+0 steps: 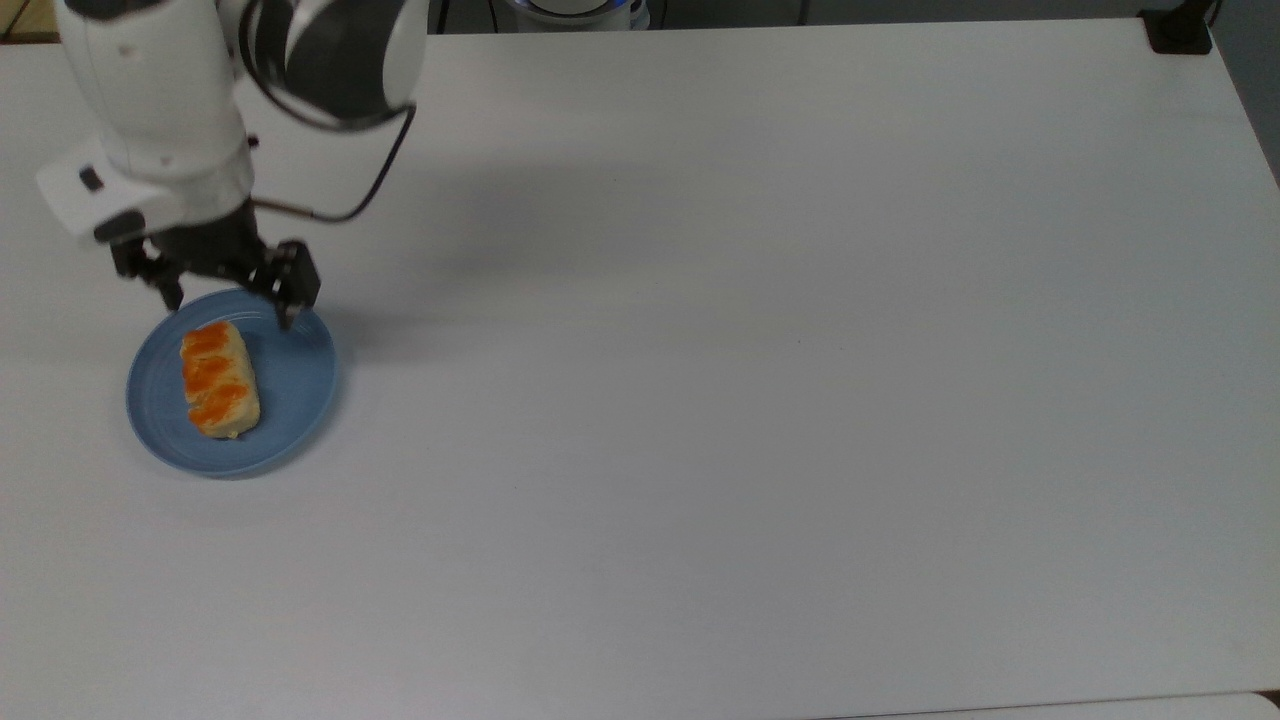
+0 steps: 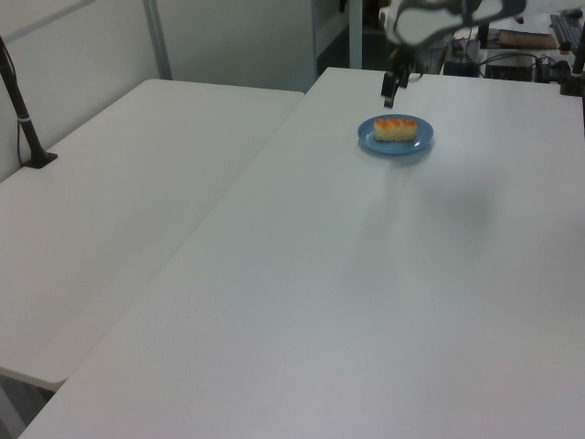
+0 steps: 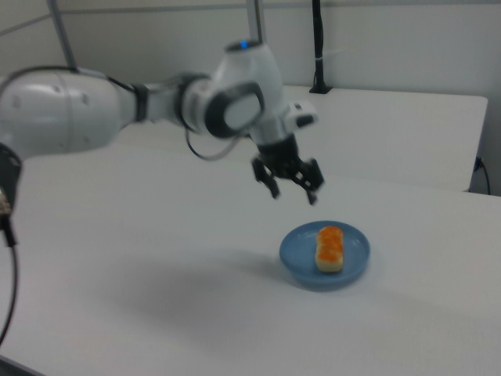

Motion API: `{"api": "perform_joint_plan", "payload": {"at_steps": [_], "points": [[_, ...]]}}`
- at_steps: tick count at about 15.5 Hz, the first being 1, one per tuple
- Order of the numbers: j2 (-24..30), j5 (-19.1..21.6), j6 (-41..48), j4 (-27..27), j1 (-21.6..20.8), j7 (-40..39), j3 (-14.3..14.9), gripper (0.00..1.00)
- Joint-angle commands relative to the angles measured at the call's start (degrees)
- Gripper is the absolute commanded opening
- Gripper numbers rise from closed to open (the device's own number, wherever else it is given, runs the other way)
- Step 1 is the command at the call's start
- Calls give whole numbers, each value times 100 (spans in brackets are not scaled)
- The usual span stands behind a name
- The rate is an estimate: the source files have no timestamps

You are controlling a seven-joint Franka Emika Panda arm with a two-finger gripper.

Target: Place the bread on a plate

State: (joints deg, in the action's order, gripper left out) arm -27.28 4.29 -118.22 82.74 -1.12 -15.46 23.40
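Bread (image 1: 219,379) flat on blue plate (image 1: 290,400)

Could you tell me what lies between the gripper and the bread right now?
Nothing: in the right view, the open gripper hangs above the bread, with empty air between.

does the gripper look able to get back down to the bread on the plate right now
Probably yes. The gripper hangs open just above the plate rim, and the bread lies flat with nothing over or beside it.
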Motion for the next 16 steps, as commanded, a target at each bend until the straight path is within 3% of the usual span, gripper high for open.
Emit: {"api": "perform_joint_plan", "payload": {"at_steps": [1,5,9,16], "points": [[1241,90,1359,427,-125,227,-474,100],[1830,63,2284,453,-134,622,-1002,100],[2385,63,2400,796,-134,710,-1363,100],[2447,28,2373,761,-55,1106,-1382,100]]}}
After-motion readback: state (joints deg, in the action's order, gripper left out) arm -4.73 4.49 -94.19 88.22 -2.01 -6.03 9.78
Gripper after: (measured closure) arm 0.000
